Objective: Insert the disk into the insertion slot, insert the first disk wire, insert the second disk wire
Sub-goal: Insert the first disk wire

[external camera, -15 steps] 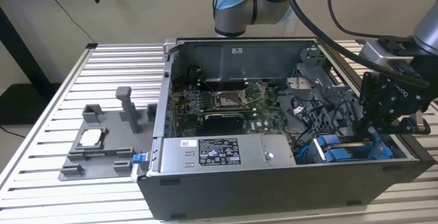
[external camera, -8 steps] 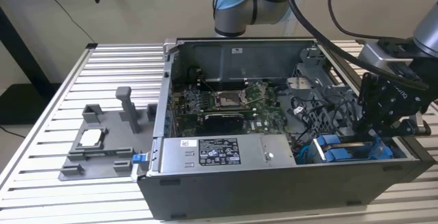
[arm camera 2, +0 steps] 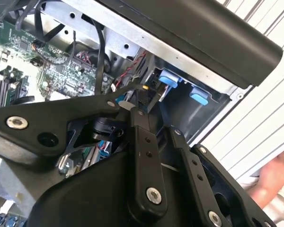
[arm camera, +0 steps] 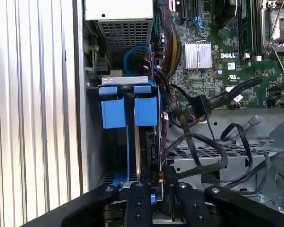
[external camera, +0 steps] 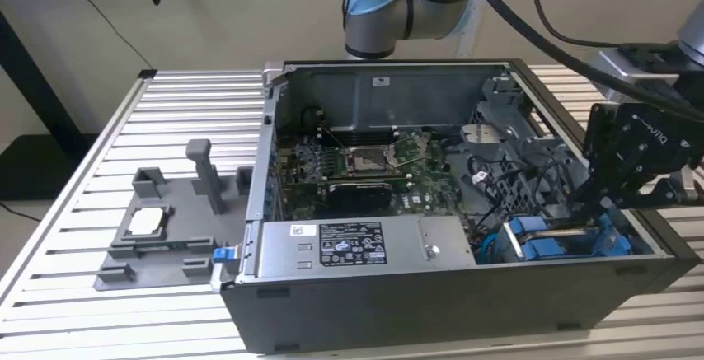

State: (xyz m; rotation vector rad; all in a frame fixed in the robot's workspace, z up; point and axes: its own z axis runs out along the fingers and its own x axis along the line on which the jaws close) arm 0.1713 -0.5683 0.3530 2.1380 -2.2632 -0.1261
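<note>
Gripper is found low over the insertion slot, at the near end of the disk. Whether it is clenched on the disk or released cannot be told; the contact is masked by its own black body.

- The disk is seen edge-on, standing inside the insertion slot just beside the two blue tabs. It is judged mostly in, full seating not confirmed.
- Black cables are looped just beside the slot on the board side. One black connector lies loose, apart from the disk.
- Beyond the slot, the motherboard and its finned heatsink are noted.
- Farther from the slot, the grey box with its sticker is set along the wall of the computer case.
- Well apart from the slot, outside the case, a grey fixture rests on the slatted table.
- A person's hand is noted outside the case wall nearest the slot.

Step judged: plugging a disk wire into the disk. For a clean seat, the plug should be kept square to the disk's socket and pressed straight in. The cable loops should be kept out from under it, and any tilt corrected before force is added.
</note>
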